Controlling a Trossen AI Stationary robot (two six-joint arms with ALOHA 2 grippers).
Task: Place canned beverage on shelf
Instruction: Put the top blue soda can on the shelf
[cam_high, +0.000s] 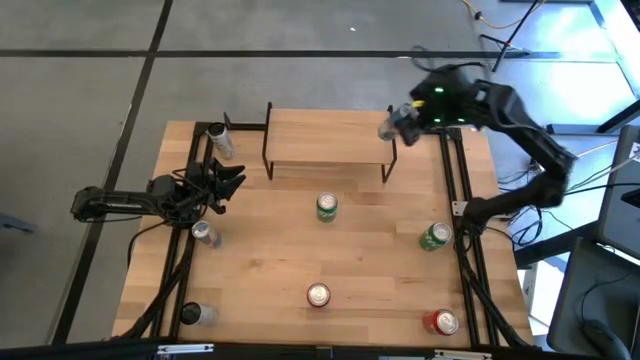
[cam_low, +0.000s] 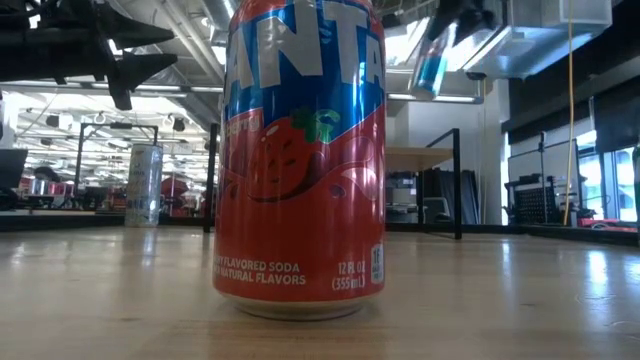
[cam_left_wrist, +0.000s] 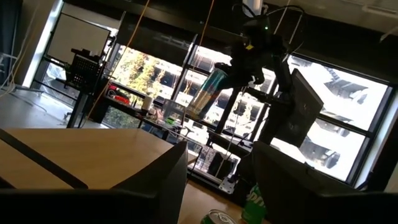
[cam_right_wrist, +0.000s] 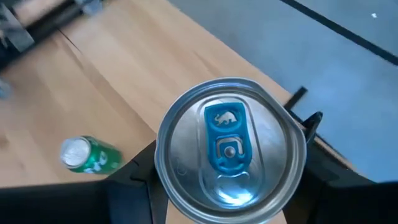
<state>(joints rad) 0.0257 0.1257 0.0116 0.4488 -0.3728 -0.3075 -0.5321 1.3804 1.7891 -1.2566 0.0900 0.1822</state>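
My right jaws (cam_high: 398, 122) are clamped on a blue and silver can (cam_high: 392, 124), carried in the air tilted, just above the right end of the shelf (cam_high: 330, 135). From my right wrist I look down on the can's lid with its blue tab (cam_right_wrist: 225, 138); my jaws press on both sides of it. The plank top below looks bare.

My left jaws (cam_high: 232, 182) stand apart and hold nothing, hanging over the left side of the bench (cam_high: 260, 260), near a silver can (cam_high: 205, 234).

The main danger, as I judge it, is the tilt. If I let go before the can is upright and its base is flat on the plank, it will topple and roll off the shelf. I am also close to the shelf's right edge, by the black leg (cam_high: 392, 160); set down too far outward, the base would overhang and tip over the side. Coming down too hard could dent the thin wall or shove the light rack back.

Other cans lie about the bench: a green one in the middle (cam_high: 326, 207), another green one to the right (cam_high: 434, 236), and a red one in front (cam_high: 441, 322). A can falling from the shelf could knock into them.
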